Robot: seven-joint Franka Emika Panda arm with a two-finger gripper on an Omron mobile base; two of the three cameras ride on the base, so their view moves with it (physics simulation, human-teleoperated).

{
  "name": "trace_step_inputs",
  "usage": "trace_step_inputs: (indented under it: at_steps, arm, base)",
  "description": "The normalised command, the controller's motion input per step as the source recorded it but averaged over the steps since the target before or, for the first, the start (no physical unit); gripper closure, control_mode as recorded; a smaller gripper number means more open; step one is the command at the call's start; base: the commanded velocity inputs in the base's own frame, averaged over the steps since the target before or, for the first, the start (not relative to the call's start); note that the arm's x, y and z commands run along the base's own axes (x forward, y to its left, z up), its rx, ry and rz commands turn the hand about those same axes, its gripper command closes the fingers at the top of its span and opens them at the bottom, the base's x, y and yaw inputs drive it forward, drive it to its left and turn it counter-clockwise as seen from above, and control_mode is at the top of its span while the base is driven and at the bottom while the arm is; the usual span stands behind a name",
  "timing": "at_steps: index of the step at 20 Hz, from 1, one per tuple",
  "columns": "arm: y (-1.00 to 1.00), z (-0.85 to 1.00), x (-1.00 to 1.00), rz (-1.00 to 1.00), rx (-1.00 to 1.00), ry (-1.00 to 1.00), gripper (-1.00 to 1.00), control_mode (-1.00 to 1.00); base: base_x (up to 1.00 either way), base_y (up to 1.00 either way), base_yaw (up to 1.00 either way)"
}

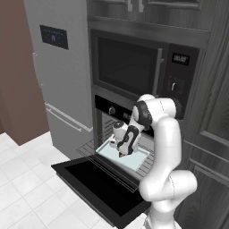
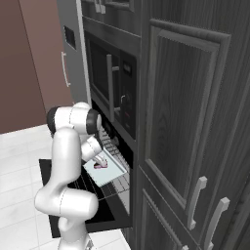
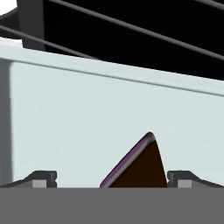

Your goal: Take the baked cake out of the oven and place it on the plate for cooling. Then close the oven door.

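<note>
The gripper (image 3: 111, 179) hangs with jaws spread wide — the cake (image 3: 140, 168) sits between the fingertips on a pale tray (image 1: 134, 157) (on the pulled-out wire rack (image 1: 147, 166)) above the dropped oven door (image 1: 96, 183).

Black microwave (image 1: 129, 62) with vertical handle, grey fridge (image 1: 62, 80) at left, pale tray (image 1: 134, 156) on pulled-out rack, white tiled floor (image 1: 27, 192)

White glossy rounded arm links, dark joint bands, gripper (image 3: 112, 180) with small dark fingertips.
</note>
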Motion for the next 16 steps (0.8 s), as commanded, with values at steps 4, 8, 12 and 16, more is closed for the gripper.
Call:
trace_step_inputs:
  at_steps: [4,8,12,16]
  arm:
    - [0.03,-0.15,0.2,0.01,0.0,0.0,-1.0,-1.0]
    - [0.01,-0.14,0.19,0.01,0.0,0.0,-1.0,-1.0]
    - [0.0,-0.16,0.13,0.01,0.0,0.01,-1.0,-1.0]
    - [0.0,-0.18,0.07,0.0,0.0,0.03,-1.0,-1.0]
  base:
    - [0.0,0.0,0.0]
    - [0.0,0.0,0.0]
    - [0.0,0.0,0.0]
    - [0.0,0.0,0.0]
